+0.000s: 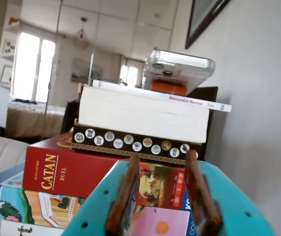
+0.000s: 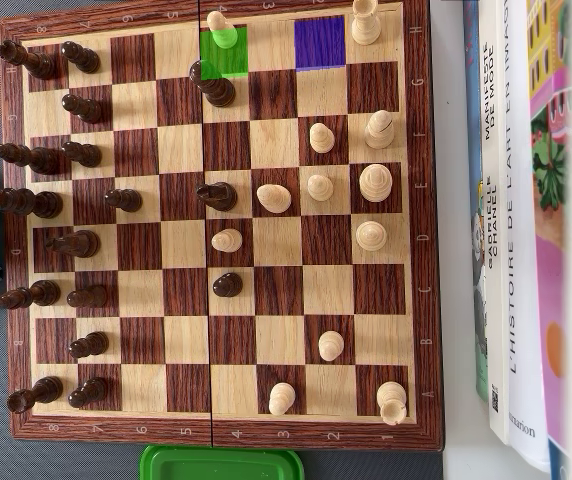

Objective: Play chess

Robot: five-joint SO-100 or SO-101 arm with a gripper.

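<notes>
Your jaws (image 1: 164, 189) stand apart holding nothing, raised toward stacked books (image 1: 130, 147); the chessboard (image 2: 216, 425) fills the tabletop beside them.

Wrist view: the red game box (image 1: 76, 169) reads "CATAN DUEL"; the thin white book (image 1: 180, 98) reads "Alessandro Baricco".

Overhead view: the white book spine (image 2: 519, 250) reads "L'HISTOIRE DE L'ART EN IMAGES". The chessboard (image 2: 421, 300) border carries letters and numbers.

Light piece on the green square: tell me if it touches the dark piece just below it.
Apart. The overhead view shows a strip of bare green square between the light piece and the dark piece.
</notes>
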